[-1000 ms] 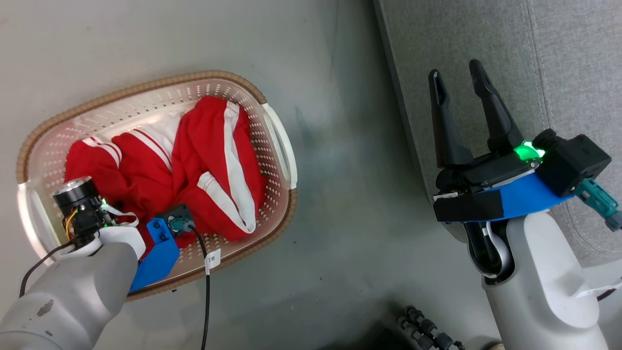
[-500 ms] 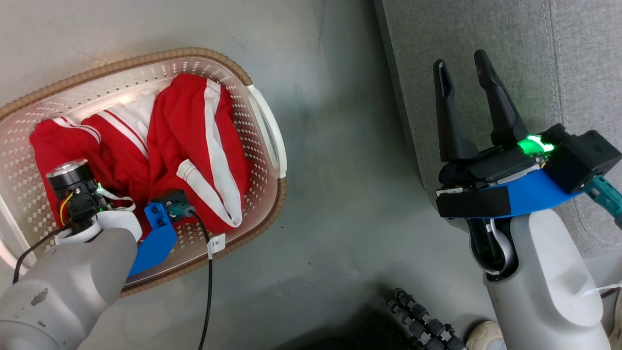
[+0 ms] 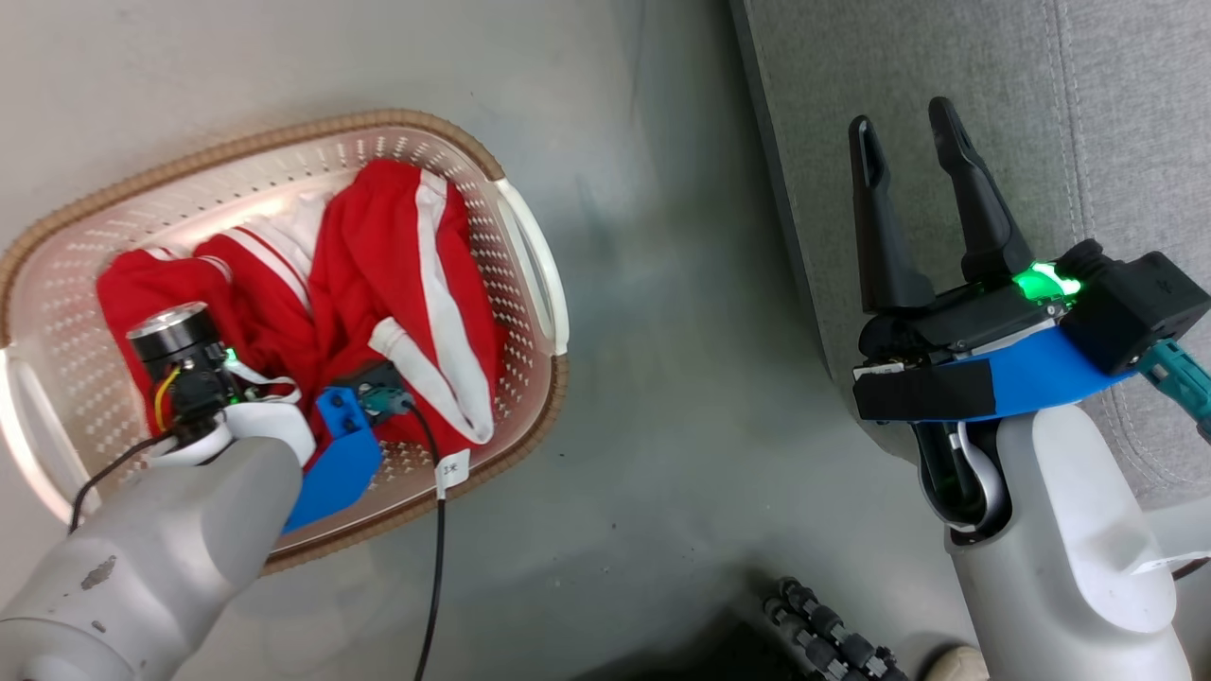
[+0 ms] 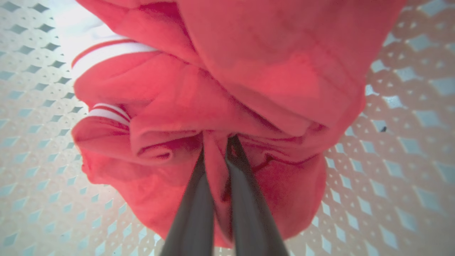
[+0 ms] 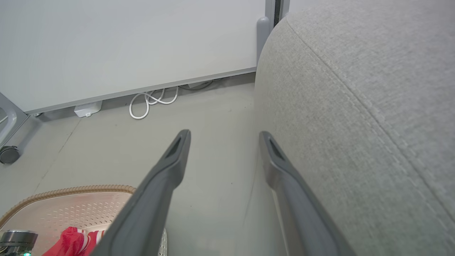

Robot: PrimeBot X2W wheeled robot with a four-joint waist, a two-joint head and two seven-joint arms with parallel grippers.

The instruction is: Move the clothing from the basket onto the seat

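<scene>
Red clothing with white stripes lies bunched in the oval cream basket on the floor at the left. My left arm reaches down into the basket. In the left wrist view my left gripper is shut on a fold of the red clothing, with the perforated basket wall behind it. My right gripper hangs open and holds nothing, over the left edge of the grey seat. In the right wrist view the right gripper stands beside the rounded seat.
Grey floor separates basket and seat. A black cable trails from my left wrist over the basket rim. A black ribbed hose lies at the bottom. A coiled white cable and a caster sit by the wall.
The head view has shifted only slightly. My left wrist sits slightly further right in the basket, and the red fabric is bunched closer to it. The right gripper stays open.
</scene>
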